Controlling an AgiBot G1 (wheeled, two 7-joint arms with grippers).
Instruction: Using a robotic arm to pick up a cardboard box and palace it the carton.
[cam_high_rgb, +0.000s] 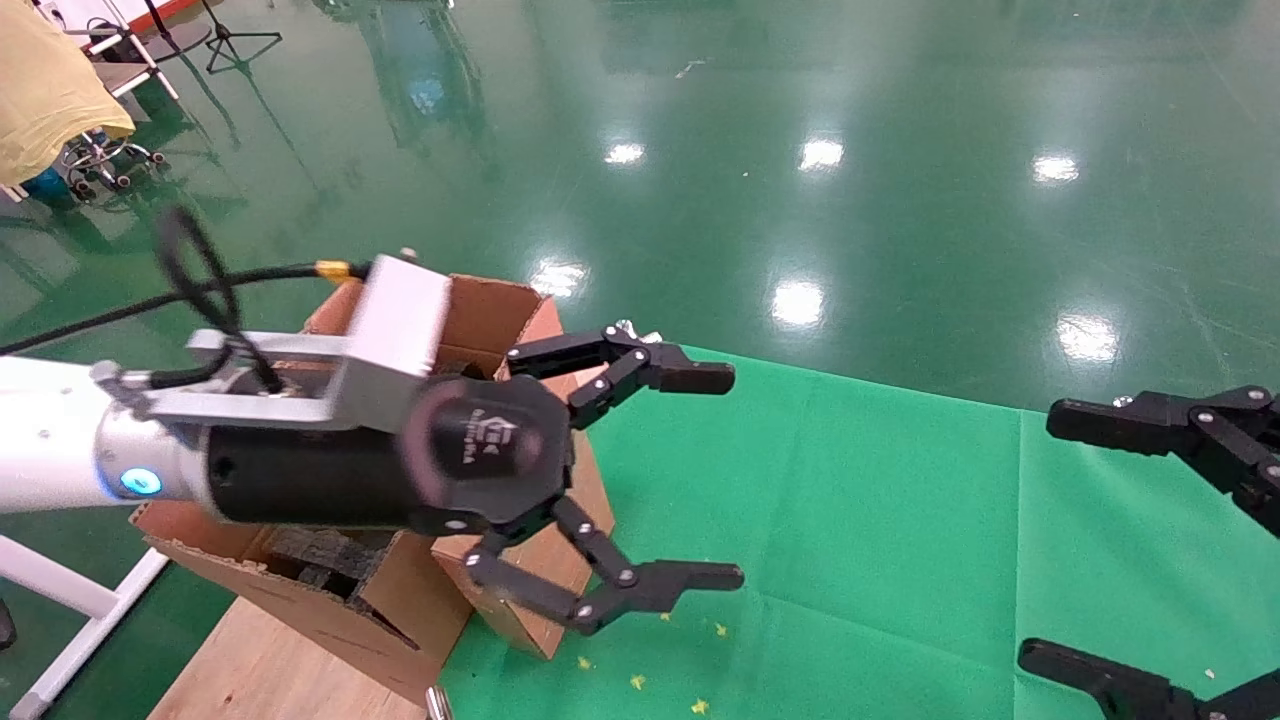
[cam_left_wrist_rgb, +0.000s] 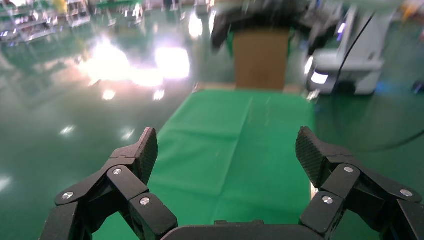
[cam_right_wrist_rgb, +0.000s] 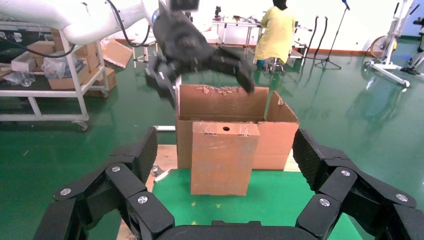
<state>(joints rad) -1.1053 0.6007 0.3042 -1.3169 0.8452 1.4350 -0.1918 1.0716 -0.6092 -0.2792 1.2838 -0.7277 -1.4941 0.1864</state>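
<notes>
The cardboard box (cam_right_wrist_rgb: 222, 157) stands upright on the green cloth (cam_high_rgb: 900, 520), touching the front wall of the carton (cam_right_wrist_rgb: 227, 102), whose torn flaps rise behind it; in the head view the box (cam_high_rgb: 545, 560) shows partly behind the left gripper (cam_high_rgb: 690, 478), which hangs just above and in front of it, jaws spread wide and holding nothing; the right gripper (cam_right_wrist_rgb: 227, 155) sits well apart at the cloth's far side, likewise spread wide.
</notes>
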